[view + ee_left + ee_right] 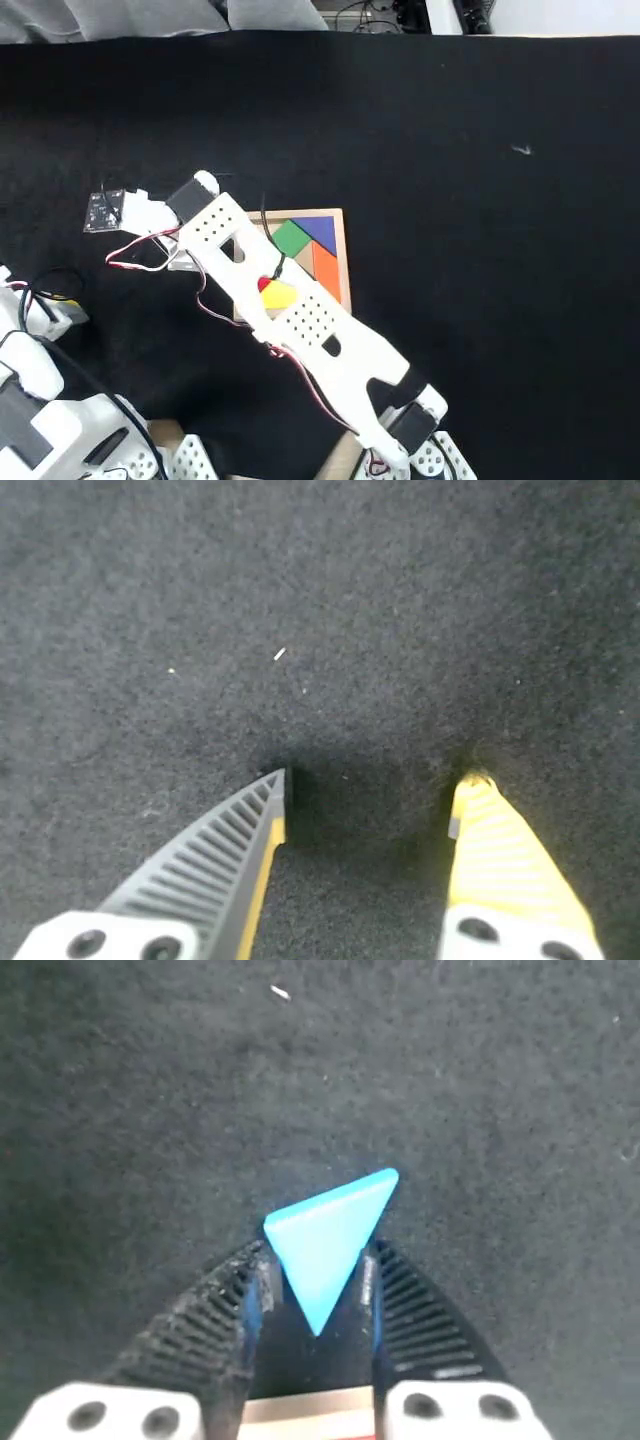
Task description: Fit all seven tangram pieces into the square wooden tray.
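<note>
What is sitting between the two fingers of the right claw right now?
A light blue triangle sits between the right claw's fingers, over the black cloth, one corner pointing back into the claw. The right wrist view shows it.

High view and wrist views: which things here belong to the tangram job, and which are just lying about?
Job:
wooden tray; in it the green piece, blue piece, orange piece, yellow piece; light blue triangle in the right gripper.

Lying about:
white speck; cables at the back.
</note>
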Available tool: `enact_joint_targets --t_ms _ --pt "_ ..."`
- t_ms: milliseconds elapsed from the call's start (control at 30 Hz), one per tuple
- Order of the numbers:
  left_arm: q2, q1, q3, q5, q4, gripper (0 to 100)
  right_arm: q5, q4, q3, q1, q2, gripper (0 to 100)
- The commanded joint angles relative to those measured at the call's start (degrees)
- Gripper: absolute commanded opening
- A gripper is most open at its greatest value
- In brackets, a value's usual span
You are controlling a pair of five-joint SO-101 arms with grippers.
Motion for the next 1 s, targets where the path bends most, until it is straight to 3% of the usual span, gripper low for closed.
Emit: enact_joint_targets --t_ms 0,400,800,967 --pt "0.26 -1.01 0.4 0.35 -0.97 27 0.7 -0.26 -0.22 0.44 -0.48 10.6" --pt "0.26 -1.01 0.4 0.35 -0.97 27 0.62 5.01 -9.01 2.2 -1.71 10.6" --pt "0.26 -1.01 0.48 0.26 -0.97 27 -3.87 4.92 2.42 4.75 -11.03 11.3" --pt "0.26 0.31 0.57 0.18 -0.97 27 -6.33 3.25 4.79 1.05 -11.12 25.4"
